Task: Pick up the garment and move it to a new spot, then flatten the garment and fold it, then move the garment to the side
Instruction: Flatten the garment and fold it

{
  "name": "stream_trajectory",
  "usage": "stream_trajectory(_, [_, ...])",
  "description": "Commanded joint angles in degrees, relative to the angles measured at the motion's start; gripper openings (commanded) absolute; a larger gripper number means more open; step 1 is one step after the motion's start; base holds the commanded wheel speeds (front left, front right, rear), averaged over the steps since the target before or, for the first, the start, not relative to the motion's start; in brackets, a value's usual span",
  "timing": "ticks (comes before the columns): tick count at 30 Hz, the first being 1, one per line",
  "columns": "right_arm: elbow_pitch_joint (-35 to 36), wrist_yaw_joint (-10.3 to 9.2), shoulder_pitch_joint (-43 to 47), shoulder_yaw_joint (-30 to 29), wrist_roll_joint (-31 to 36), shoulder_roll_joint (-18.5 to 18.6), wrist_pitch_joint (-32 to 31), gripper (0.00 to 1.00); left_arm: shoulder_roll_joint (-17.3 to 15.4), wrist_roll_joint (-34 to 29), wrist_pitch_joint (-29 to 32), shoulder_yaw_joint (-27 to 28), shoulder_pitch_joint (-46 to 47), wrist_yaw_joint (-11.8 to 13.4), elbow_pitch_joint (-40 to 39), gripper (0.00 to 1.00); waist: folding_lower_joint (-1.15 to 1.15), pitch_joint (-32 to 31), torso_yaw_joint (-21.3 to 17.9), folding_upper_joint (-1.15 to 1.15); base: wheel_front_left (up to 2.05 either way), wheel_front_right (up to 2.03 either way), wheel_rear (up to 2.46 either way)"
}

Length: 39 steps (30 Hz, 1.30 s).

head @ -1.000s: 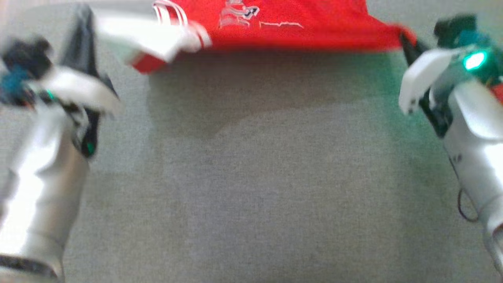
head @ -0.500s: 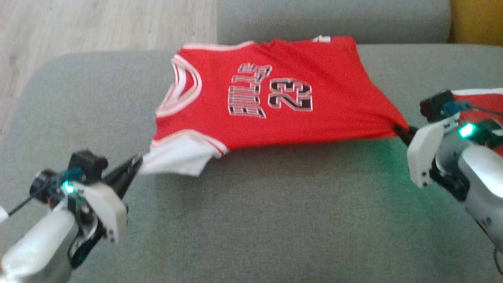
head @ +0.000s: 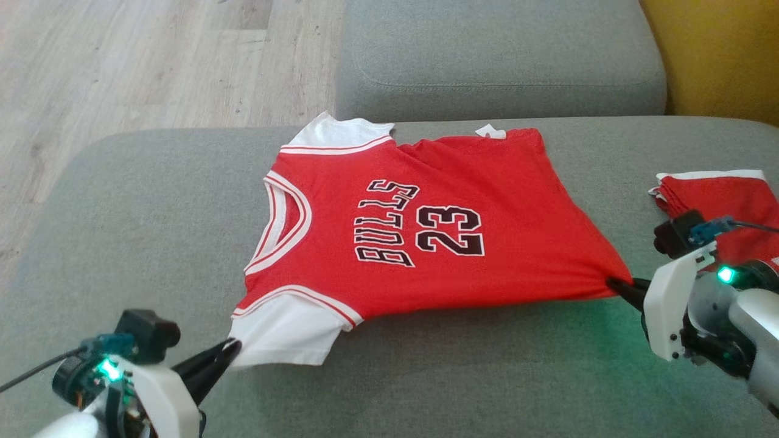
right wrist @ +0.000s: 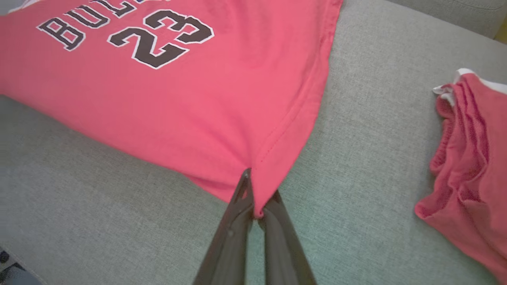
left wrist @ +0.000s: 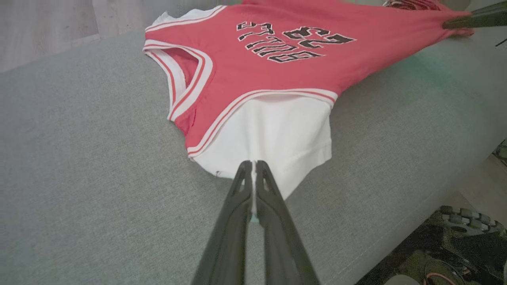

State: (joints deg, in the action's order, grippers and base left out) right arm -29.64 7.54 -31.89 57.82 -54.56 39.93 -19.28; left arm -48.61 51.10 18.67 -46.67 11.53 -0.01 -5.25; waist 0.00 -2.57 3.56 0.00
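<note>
Left pincer (left wrist: 253,164) tight on jersey (head: 426,201) sleeve (left wrist: 277,130), right pincer (right wrist: 253,190) on hem (right wrist: 279,152); right wrist view: red pile (right wrist: 463,158).

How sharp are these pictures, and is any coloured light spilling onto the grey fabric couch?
Head view: lettering on the red and white basketball jersey reads clearly; a green glow tints the grey fabric couch beside the right gripper. Left wrist view: the jersey looks washed-out pink, faint green on the couch. Right wrist view: same pink cast.

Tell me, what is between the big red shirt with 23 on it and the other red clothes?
Just bare grey sofa cushion separates the jersey from the red pile, seen in the right wrist view.
</note>
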Motion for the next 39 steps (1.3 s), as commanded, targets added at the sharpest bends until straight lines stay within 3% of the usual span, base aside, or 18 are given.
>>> stream_trajectory(1, [1.2,-0.05,-0.4,-0.9,-0.5,2.1,0.2,0.0,-2.8,0.0,-0.1,3.7,3.2,0.6,-1.7,0.0,0.0,0.1,-0.1,0.0,0.0,0.0,0.0])
stream_trajectory(6, [2.0,-0.05,-0.5,-2.4,-0.8,1.8,0.5,0.0,-1.9,-1.1,-0.8,4.3,4.4,2.5,-2.6,0.0,0.0,0.9,-0.6,0.0,0.0,0.0,0.0])
stream_trajectory(10, [1.3,-0.05,-1.4,-4.1,-0.8,0.2,0.6,0.0,-0.4,-1.4,-0.6,4.7,7.0,2.2,-0.5,0.0,0.0,2.3,-1.2,0.0,0.0,0.0,0.0])
stream_trajectory(17, [-1.3,-0.05,-4.7,-7.1,-0.4,-3.3,-0.5,0.0,3.0,-2.1,0.9,4.9,14.7,-0.4,5.9,0.0,0.0,5.9,-1.7,0.0,0.0,0.0,0.0])
stream_trajectory(26, [-8.3,-0.05,-11.1,-10.0,1.1,-8.9,-2.3,0.0,8.6,-4.8,3.3,3.5,27.7,-4.4,20.0,0.0,0.0,10.7,-2.3,0.0,0.0,0.0,0.0])
stream_trajectory(39, [-13.3,-0.05,-15.2,-9.3,2.6,-12.8,-2.3,0.0,12.5,-9.2,0.2,-0.2,36.4,-6.8,33.4,0.0,0.0,14.1,-2.7,0.0,0.0,0.0,0.0])
